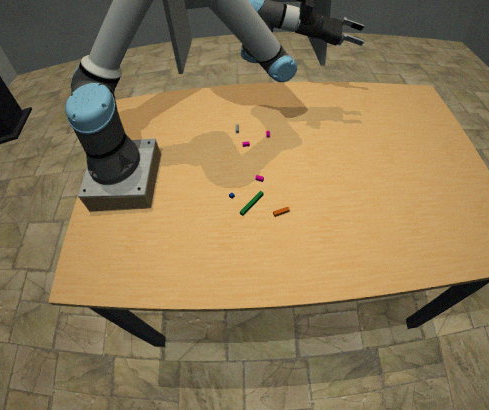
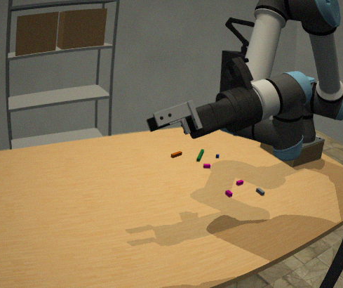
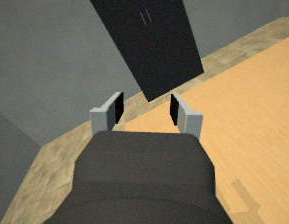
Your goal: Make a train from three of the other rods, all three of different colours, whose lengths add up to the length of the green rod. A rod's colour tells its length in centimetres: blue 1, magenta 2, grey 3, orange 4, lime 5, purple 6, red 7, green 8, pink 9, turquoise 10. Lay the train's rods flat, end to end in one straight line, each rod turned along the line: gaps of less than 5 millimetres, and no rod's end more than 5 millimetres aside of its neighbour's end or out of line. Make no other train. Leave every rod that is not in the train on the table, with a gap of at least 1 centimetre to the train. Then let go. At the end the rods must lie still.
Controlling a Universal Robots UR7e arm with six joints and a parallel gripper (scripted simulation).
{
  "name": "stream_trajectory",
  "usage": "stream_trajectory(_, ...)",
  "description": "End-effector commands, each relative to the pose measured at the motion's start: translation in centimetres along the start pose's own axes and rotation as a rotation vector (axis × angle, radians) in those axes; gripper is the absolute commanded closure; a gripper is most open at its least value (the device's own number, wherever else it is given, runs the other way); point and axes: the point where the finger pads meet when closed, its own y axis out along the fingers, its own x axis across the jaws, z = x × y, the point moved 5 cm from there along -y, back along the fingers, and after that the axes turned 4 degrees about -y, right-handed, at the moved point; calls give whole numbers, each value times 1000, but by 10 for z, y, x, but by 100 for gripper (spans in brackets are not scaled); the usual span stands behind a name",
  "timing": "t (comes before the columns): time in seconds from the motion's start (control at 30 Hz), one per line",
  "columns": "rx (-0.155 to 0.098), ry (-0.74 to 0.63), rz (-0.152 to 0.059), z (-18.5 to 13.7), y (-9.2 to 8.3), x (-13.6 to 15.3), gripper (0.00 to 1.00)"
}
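The green rod [image 1: 251, 203] lies flat near the table's middle; it also shows in the exterior view [image 2: 200, 154]. A blue rod [image 1: 231, 195] lies to its left and an orange rod [image 1: 281, 211] to its right. Three magenta rods lie apart: one [image 1: 259, 178] just above the green rod, two more [image 1: 246, 144] [image 1: 268, 134] farther back. A grey rod [image 1: 237, 128] lies at the back. My gripper [image 1: 353, 31] is open and empty, held high above the table's far side, pointing sideways. In the wrist view, the open fingers frame floor, a dark panel and part of the tabletop.
The arm's base [image 1: 116, 175] stands on the table's left side. A dark panel [image 3: 147, 45] stands beyond the table's far edge. A shelf with boxes [image 2: 58, 70] stands behind the table in the exterior view.
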Motion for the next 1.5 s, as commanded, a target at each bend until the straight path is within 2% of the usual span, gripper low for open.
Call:
stream_trajectory(0.0,-28,-22,-33,9,5,17,0)
stream_trajectory(0.13,-80,-56,-87,20,11,46,0)
stream_trajectory(0.2,-80,-56,-87,20,11,46,0)
stream_trajectory(0.3,-138,-85,-141,30,15,77,0)
stream_trajectory(0.37,-185,-105,-183,36,15,102,0)
stream_trajectory(0.63,-333,-140,-302,46,3,177,0)
stream_trajectory(0.7,-372,-143,-330,47,-2,195,0)
stream_trajectory(0.77,-372,-143,-330,47,-2,195,0)
stream_trajectory(0.83,-443,-144,-378,46,-15,228,0)
stream_trajectory(0.9,-475,-143,-398,45,-22,242,0)
stream_trajectory(1.07,-576,-129,-458,39,-47,283,0)
stream_trajectory(1.27,-697,-96,-520,25,-82,327,0)
stream_trajectory(1.33,-697,-96,-520,25,-82,327,0)
stream_trajectory(1.4,-767,-68,-552,15,-106,349,0)
stream_trajectory(1.47,-800,-52,-566,9,-118,359,0)
